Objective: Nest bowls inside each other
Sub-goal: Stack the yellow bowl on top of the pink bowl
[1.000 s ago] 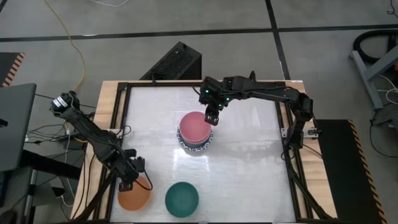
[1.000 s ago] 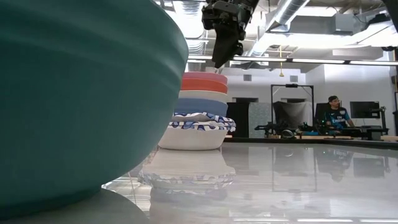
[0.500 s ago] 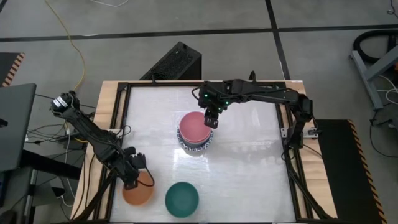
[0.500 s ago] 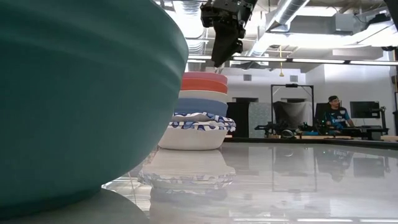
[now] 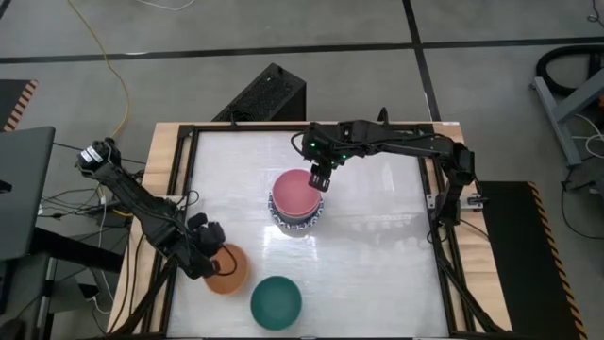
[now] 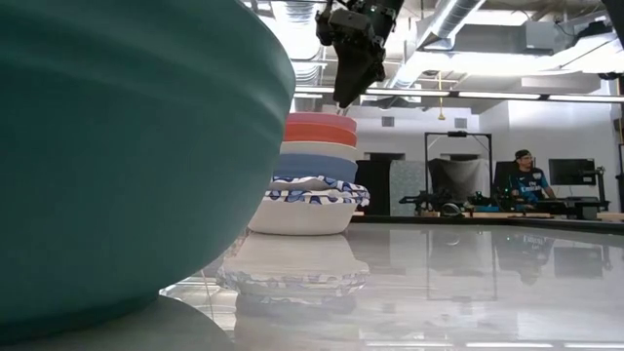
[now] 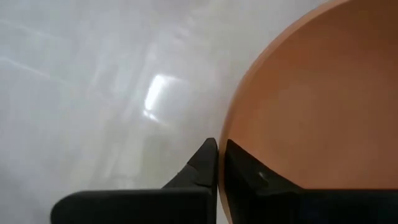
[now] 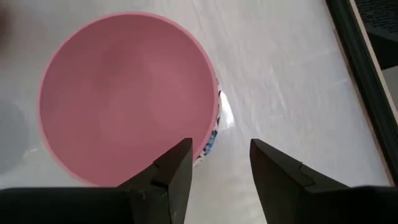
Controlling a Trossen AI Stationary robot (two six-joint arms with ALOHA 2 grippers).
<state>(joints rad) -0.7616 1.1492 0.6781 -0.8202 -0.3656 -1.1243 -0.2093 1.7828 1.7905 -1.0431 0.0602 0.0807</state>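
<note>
Two arms work over one white table (image 5: 377, 274) framed by dark rails. At the table's left edge, near the front-left corner, the left gripper (image 5: 209, 262) has its fingers pinched together on the rim of the orange bowl (image 5: 228, 271). The left wrist view shows one dark finger (image 7: 199, 167) outside the rim and the other inside, with the rim clamped between them. In the high view the orange bowl sits just inside the left rail; whether it rests on the surface or is lifted clear cannot be told.

Just beside it, toward the middle of the front edge, stands the dark green bowl (image 5: 276, 299), upright and apart from the orange bowl. In the low view this bowl fills the near left of the picture.

At the middle of the table, slightly toward the back edge, stands the stack of nested bowls (image 6: 314, 175). The low view shows its layers from the top down: pink bowl (image 5: 295, 193), red, cream, dark blue, then white bowls with blue-patterned rims at the bottom.

Above the back-right rim of the stack hangs the right gripper (image 5: 318, 179), clear of the pink bowl. Its fingers (image 8: 171, 174) stand partly open and hold nothing. The right arm reaches in from the table's right edge.

Beyond the table, a seated person (image 6: 526, 178) shows in the room behind.
</note>
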